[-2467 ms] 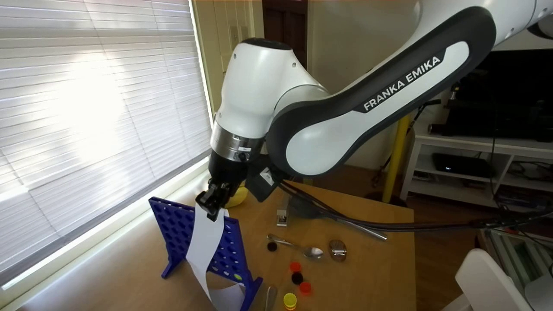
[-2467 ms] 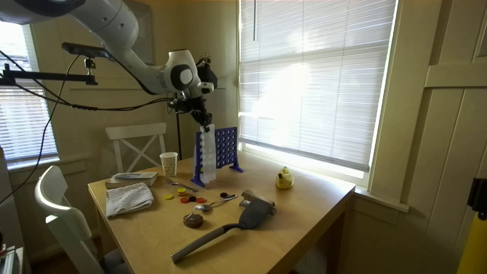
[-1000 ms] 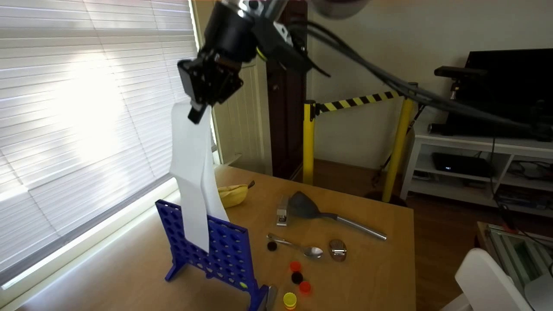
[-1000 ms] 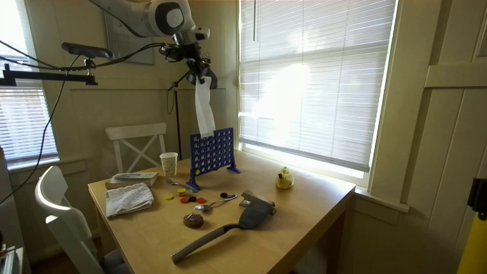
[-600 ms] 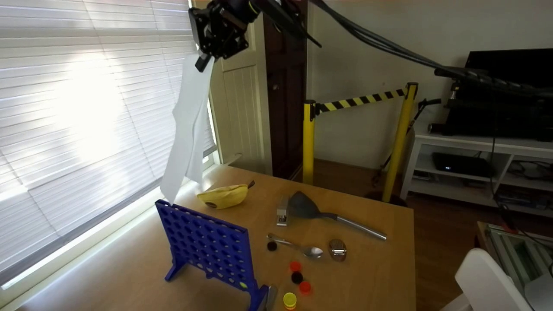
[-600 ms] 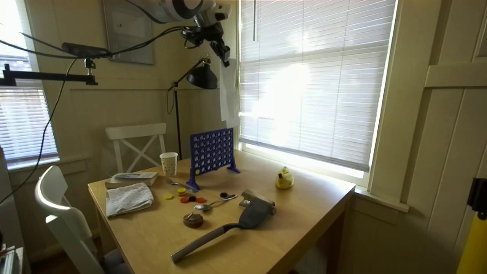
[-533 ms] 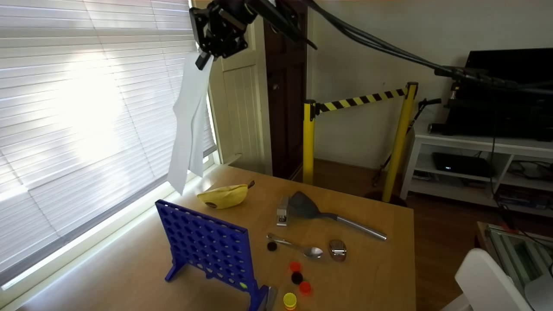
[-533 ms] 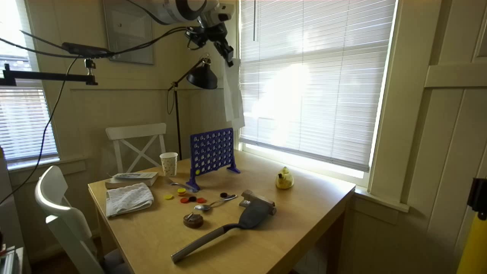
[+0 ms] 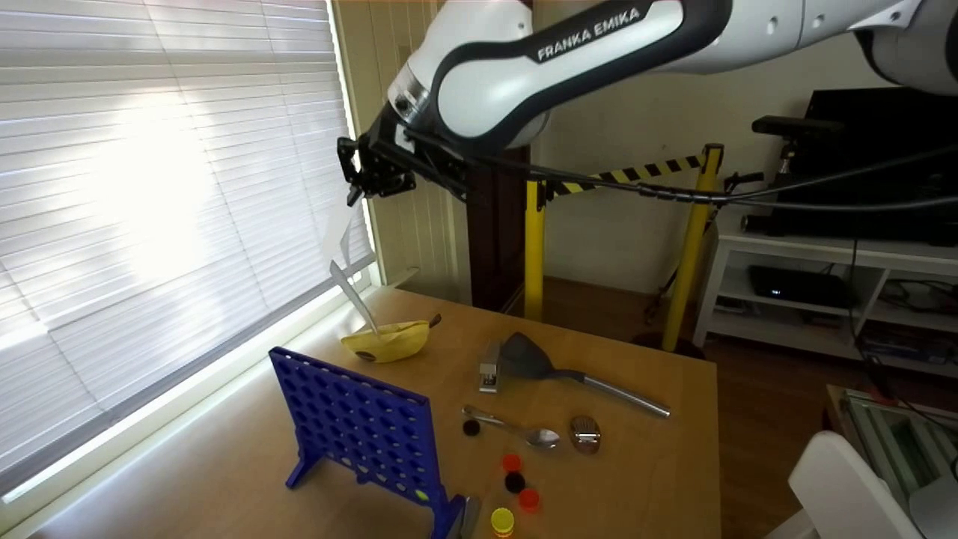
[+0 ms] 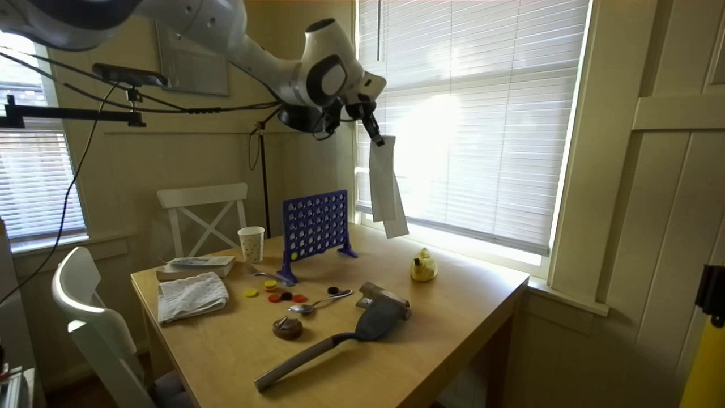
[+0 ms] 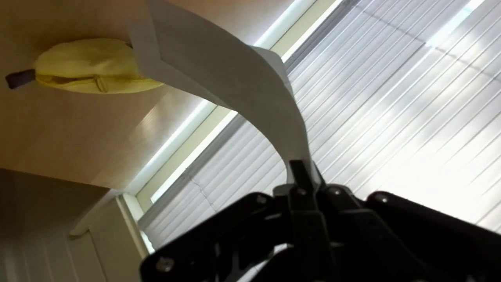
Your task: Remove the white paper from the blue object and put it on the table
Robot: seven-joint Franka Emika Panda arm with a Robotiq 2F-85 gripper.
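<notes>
Right, closest of all, low in the wrist view: the gripper is clamped on the paper, pinching it tight, and that paper bends away in a wide curve to the upper left. Beyond it sits the banana, partly hidden behind the paper, on the table.

Over to an exterior view, working from the front: there's the spatula, lower centre, handle angled down to the left; just beyond, a small round brown thing, then the spoon, then a scatter of discs in red, black and yellow. Left side now: the cloth, a book just behind it, a cup beyond that.

Mid-view, here's the grid, blue, upright on its feet on the table, a yellow disc showing at its lower left. And the paper is off it! It hangs in the air to the right of the grid, apart from it, two lengths dangling, one end lower than the other, both ends higher in the view than the banana. The arm spans the top from the upper left.

Farther back, a white chair stands left of centre, and last of all the blinds, glaring with light across the upper right.
</notes>
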